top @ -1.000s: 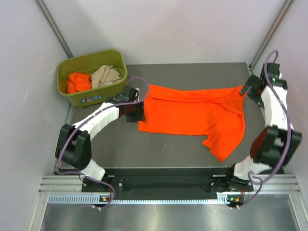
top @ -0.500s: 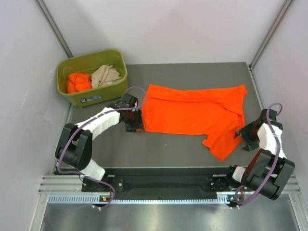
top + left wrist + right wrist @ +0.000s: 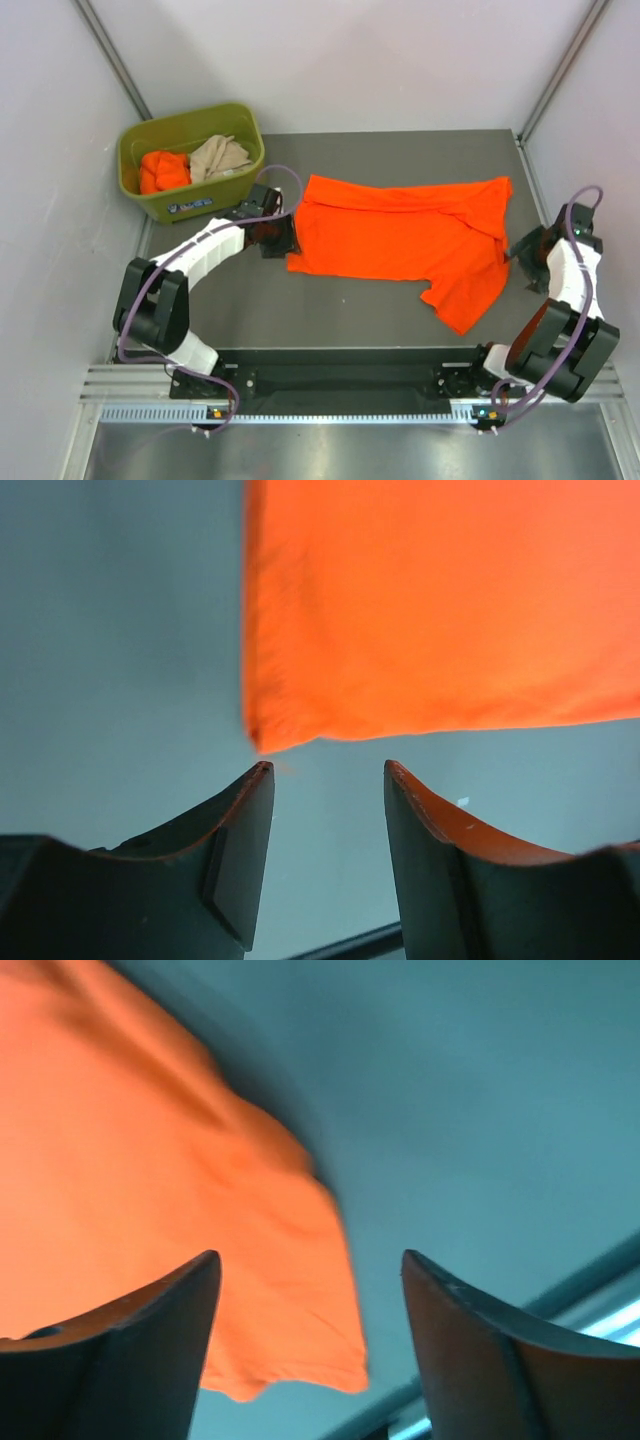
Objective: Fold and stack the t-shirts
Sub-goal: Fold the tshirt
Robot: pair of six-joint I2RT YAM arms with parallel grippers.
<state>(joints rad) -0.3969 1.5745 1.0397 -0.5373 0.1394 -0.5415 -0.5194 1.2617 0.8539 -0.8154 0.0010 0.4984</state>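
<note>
Your bright orange cotton t-shirt [image 3: 400,235] lies spread across the middle of the dark grey counter [image 3: 350,310]. Its right side is rumpled and doubled over, with one sleeve trailing toward the near edge. Your left pincer [image 3: 325,775] sits just beside the shirt's near-left corner, jaws moderately wide with nothing between them. Your right pincer [image 3: 310,1260] hovers over the right hem, jaws wide and likewise empty.

If you close on that doubled right side, you may catch two layers, or only the top one, and drag the wrinkle into the fold. The left corner lies flat, so the fingers could slide over it or bunch it up. Uneven lifts would skew the shirt.

The olive-green plastic bin [image 3: 150,205] stands at the far left, well apart, holding a crumpled orange t-shirt [image 3: 163,170] and a beige-tan t-shirt [image 3: 220,155]. Nothing blocks either pincer's way to the cloth.
</note>
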